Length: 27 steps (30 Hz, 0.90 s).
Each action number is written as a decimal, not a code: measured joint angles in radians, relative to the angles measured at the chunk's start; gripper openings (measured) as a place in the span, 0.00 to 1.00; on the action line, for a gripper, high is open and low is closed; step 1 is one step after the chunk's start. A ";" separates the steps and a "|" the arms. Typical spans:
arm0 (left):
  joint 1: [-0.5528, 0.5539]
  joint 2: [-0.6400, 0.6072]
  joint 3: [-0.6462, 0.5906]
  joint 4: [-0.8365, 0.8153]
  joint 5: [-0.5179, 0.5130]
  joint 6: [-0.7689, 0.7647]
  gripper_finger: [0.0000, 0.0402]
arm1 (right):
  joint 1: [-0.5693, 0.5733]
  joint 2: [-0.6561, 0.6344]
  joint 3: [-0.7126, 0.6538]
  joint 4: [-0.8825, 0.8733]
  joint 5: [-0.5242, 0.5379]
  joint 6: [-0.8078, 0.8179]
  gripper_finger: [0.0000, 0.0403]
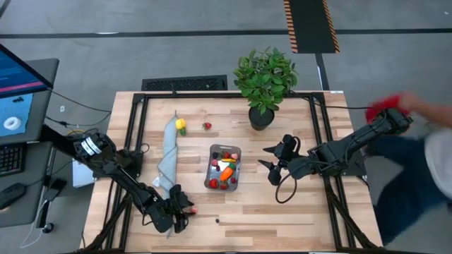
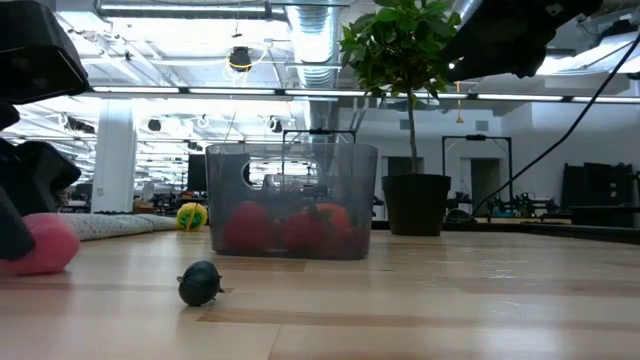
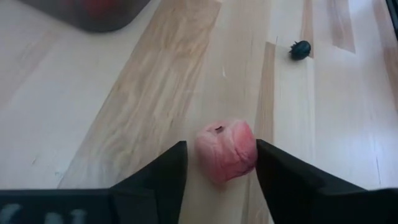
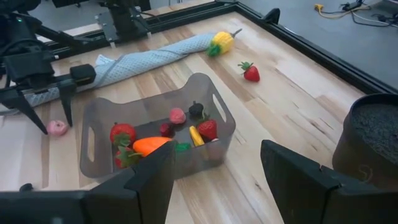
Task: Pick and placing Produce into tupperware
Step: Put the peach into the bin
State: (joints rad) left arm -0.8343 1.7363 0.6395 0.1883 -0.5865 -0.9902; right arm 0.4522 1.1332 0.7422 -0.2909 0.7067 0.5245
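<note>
Monitor (image 1: 18,88) glow sits off the table's left edge, beside the base of the left arm. That arm reaches down to the near left part of the table (image 1: 282,212), where the left gripper (image 1: 185,210) stands with its fingers part open on either side of a pink peach-like piece (image 3: 226,149); the piece lies on the wood between them, and I cannot tell whether either finger touches it. Just right of it, a tiny dark berry (image 2: 200,284) lies alone on the boards. Farther back on the left, a long grey cloth roll (image 1: 167,156) stretches away from the gripper, with a yellow corn piece (image 4: 222,42) at its far end and a lone strawberry (image 4: 250,72) a little right of that. At mid-table stands the clear tupperware (image 1: 211,164), already holding strawberries, an orange carrot (image 4: 148,146), a yellow bit and some dark berries. Behind it, slightly right, is the potted plant (image 1: 265,81). The right gripper (image 1: 272,164) hangs right of the container, above the table, fingers wide apart and holding nothing. At the far right edge a person (image 1: 431,134) shows, blurred.
</note>
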 joint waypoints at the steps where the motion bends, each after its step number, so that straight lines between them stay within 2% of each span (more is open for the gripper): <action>1: 0.002 0.000 0.000 0.000 0.001 0.000 0.42 | 0.000 0.000 0.000 0.000 0.000 0.000 0.65; 9: 0.003 0.001 0.000 0.072 -0.017 0.031 0.33 | 0.000 0.000 0.000 0.000 0.000 0.000 0.65; 15: 0.019 0.001 0.000 0.180 -0.028 0.113 0.32 | 0.000 0.000 0.000 0.000 0.000 0.000 0.65; 19: 0.074 0.000 0.000 0.240 -0.025 0.181 0.32 | 0.000 0.000 0.000 0.000 0.000 0.000 0.65; 27: 0.191 0.000 0.000 0.403 0.108 0.322 0.31 | 0.000 0.000 0.000 0.000 0.000 0.000 0.65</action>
State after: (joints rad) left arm -0.6436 1.7367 0.6399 0.5915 -0.4789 -0.6685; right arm 0.4522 1.1336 0.7422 -0.2905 0.7067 0.5243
